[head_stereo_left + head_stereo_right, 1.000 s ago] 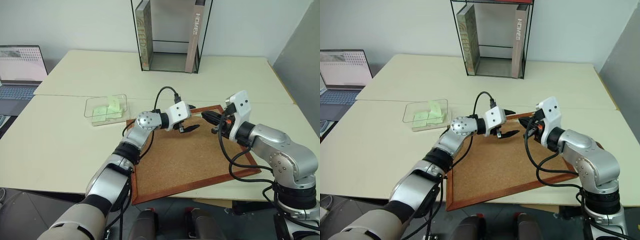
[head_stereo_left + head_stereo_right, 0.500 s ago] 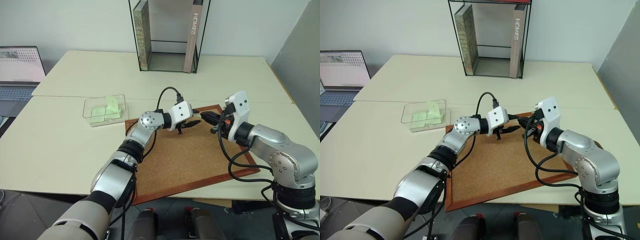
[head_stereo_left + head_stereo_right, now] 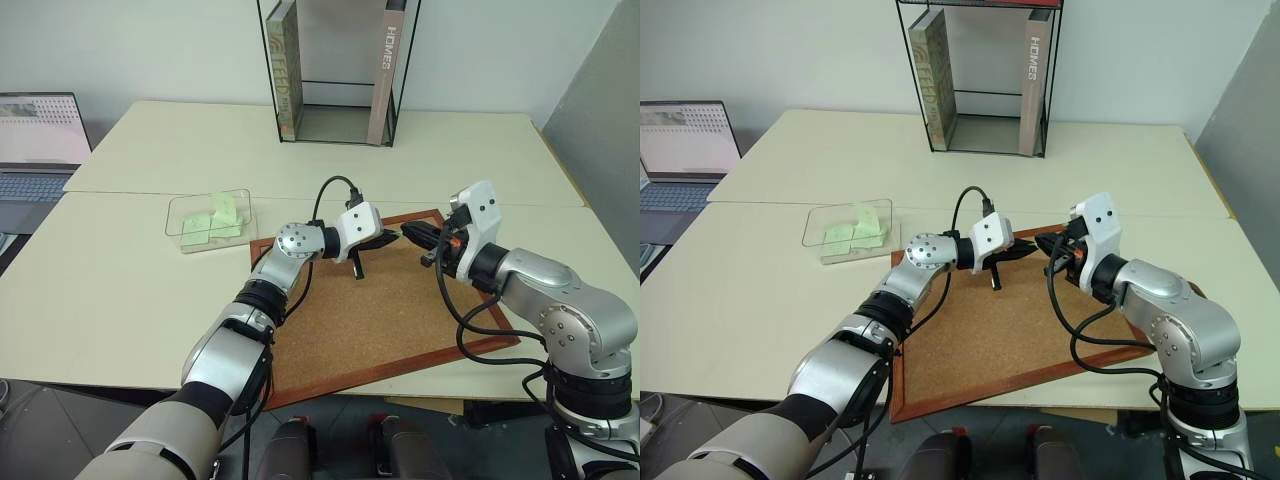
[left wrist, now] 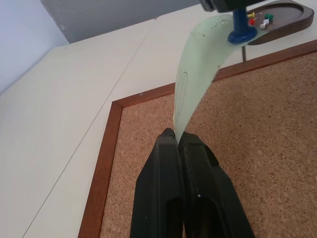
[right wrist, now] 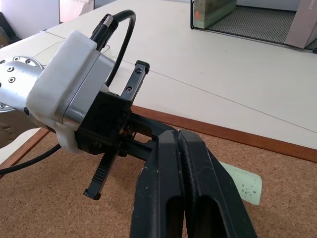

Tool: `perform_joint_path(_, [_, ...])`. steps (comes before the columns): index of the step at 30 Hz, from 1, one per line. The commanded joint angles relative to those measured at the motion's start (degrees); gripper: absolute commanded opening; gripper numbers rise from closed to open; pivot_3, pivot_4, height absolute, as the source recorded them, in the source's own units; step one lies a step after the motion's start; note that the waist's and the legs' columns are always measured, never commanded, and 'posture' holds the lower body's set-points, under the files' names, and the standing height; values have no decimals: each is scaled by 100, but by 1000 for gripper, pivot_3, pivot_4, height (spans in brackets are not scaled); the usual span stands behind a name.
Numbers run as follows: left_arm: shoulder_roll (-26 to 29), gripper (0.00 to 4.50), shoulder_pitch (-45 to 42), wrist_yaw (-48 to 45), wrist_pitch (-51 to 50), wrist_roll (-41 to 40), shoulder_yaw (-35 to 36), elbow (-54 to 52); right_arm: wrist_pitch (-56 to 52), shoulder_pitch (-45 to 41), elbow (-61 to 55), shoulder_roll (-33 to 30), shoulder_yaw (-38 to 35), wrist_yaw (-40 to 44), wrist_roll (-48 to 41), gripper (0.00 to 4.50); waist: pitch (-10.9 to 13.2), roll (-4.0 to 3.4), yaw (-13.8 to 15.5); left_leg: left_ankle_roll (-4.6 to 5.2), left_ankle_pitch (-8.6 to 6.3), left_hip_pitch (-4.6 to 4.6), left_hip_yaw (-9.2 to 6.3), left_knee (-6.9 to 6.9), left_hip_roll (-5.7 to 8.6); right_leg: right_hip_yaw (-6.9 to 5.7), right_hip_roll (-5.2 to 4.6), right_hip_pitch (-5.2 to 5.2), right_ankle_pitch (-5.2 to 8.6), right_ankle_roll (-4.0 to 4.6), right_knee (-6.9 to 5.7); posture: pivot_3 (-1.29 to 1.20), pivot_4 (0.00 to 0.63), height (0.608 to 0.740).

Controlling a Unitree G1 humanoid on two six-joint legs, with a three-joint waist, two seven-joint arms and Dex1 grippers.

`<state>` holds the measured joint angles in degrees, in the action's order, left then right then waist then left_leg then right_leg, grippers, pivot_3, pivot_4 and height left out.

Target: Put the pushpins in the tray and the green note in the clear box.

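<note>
Left gripper (image 4: 177, 141) has its two black fingers pressed together, clamped on the lower edge of the green note (image 4: 200, 69). The paper is thin and pale green, bowed into a curve, with small pin holes near its top. A blue pushpin (image 4: 241, 30) with a glossy plastic head sits through the note's far end.

Right gripper (image 5: 179, 136) has its fingers together too, pinching that same pushpin by the look of the left wrist view; contact itself is hidden. A corner of the note pokes out beside the right fingers.

Both grippers meet over the far edge of the cork board (image 3: 400, 320): grainy brown cork in a reddish wood frame, sitting skewed on the cream table (image 3: 130, 280).

The tray (image 4: 277, 17) is a dark glossy oval dish just past the board frame, with red, yellow, green and white pins inside.

The clear box (image 3: 210, 220) is transparent plastic with rounded corners, right by the board's far left corner, with pale green notes already in it.

Black wire shelf (image 3: 340, 70) with upright books sits at the back. Laptop (image 3: 40, 150) at the far left.
</note>
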<state>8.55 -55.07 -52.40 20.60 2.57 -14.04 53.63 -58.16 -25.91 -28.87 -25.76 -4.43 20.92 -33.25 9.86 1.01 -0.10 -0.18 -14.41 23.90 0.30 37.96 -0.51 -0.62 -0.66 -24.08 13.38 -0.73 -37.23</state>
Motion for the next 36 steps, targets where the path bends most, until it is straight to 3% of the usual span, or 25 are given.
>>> perform_joint_path(1, [-4,6,95,50,64,-36,93,-272,-39,-125,-216,10,-306,-68,-195,0,0,0,0,0,0,0,0,0,0,0,0,0,0,0,0,0,150,740])
perform_joint_path(9, [-137,6,337,450,140,55,58,-516,-202,-125,-217,26,-994,-381,-529,0,0,0,4,0,0,-1,-1,2,0,3,-1,0,-5,9,-5,0,150,740])
perform_joint_path(13, [-155,6,502,458,45,38,70,-767,-222,85,-229,-262,-1491,-434,-589,0,-1,-1,4,0,0,-1,0,3,1,5,-1,0,-5,9,-7,0,150,740])
perform_joint_path(20, [135,6,1379,258,-631,-169,42,-2704,535,1445,1,-1101,-1999,-147,107,0,-2,-2,6,0,0,-1,3,0,2,8,-5,2,-12,21,-4,0,150,740])
perform_joint_path(27, [370,6,2112,336,-1549,-249,4,-4318,1317,2442,778,-1389,-1987,-219,1106,0,-3,-4,1,0,2,-30,11,12,2,18,-3,7,1,1,-46,0,150,740])
perform_joint_path(36, [365,6,2411,529,-2325,-323,-93,-5105,1685,2586,1473,-1429,-1802,-135,1617,0,-3,-4,-10,8,9,-108,21,11,-7,20,15,67,5,4,-66,0,150,740])
